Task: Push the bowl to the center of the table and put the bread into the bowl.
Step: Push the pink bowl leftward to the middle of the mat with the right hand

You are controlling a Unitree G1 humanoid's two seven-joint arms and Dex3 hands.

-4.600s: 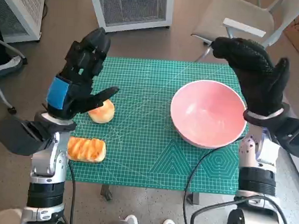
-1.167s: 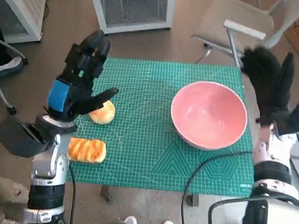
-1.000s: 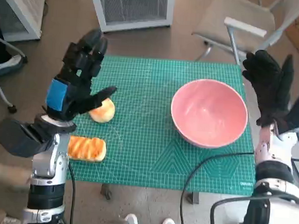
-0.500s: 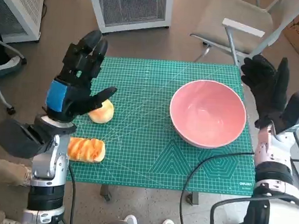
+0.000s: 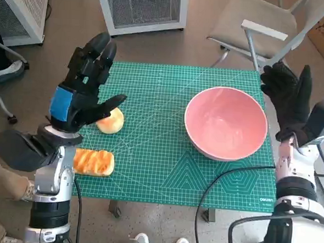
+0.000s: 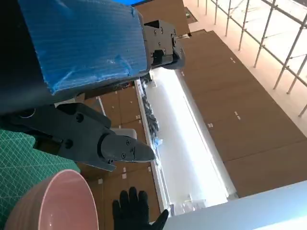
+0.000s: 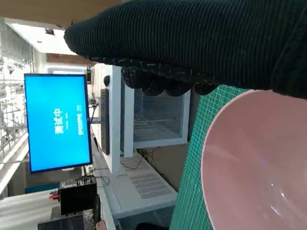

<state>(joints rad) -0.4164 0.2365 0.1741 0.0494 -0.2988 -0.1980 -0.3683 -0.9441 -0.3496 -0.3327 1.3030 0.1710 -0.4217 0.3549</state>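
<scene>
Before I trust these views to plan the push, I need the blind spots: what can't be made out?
- Round golden bun: head view, the black left hand covers part of it; touching or apart, unclear.
- Right gloved hand against the pink bowl: contact with the rim unclear in the head view.
- Pink bowl: cut off by the frame edge in both wrist views.
- Glazed bread loaf: absent from both wrist views.
</scene>
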